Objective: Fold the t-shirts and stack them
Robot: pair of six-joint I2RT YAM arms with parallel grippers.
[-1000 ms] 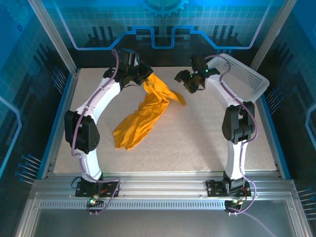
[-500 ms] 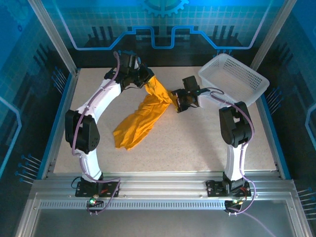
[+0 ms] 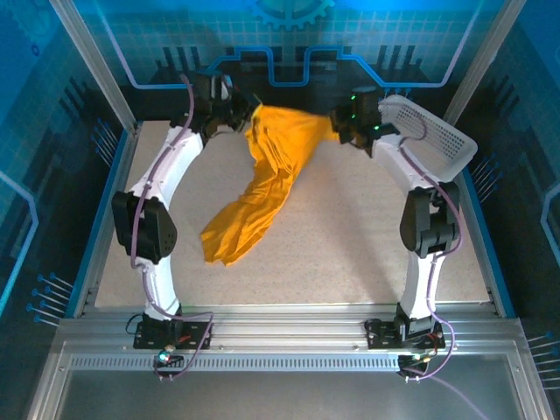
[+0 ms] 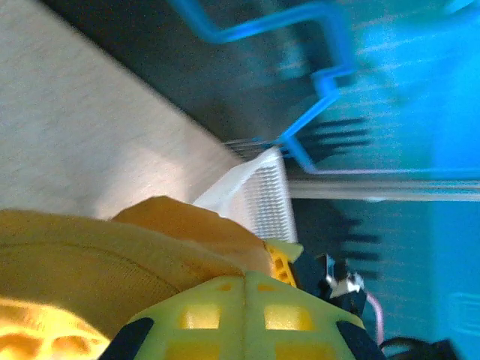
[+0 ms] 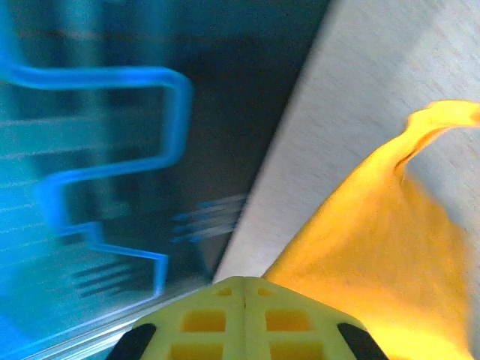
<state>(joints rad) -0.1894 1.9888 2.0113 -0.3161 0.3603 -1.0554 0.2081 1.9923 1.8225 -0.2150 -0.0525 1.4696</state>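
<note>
**A:** Two grips are sharing the t-shirt (image 3: pixel 278 157). The left gripper (image 3: pixel 242 116) is pinching one end of its raised edge and the right gripper (image 3: pixel 339 129) is pinching the other, both with jaws closed on cloth.

**B:** And where is the shirt itself hanging?

**A:** It is stretching between them above the far side of the table (image 3: pixel 367 254). The rest is trailing down in a twisted rope toward the near left, with its tail lying on the surface. The white basket (image 3: pixel 433 131) is sitting just beside the right gripper.

**B:** So I am reading this step as spreading it flat before any fold.

**A:** I am judging the same. To do it well, the arms should be drawing apart evenly, so the raised edge is going taut without tugging the thin cloth out of either pinch. They should also be lifting enough that the roped lower part is untwisting under its own weight.

**B:** Is anything worrying you?

**A:** The right arm is working close to the basket, so a wide swing is risking a knock. I am also failing to tell whether the pinches are on shoulders or hem. When laying it down, the arms should be dragging it slowly toward the near edge, so the tail is unrolling flat rather than bunching.
</note>
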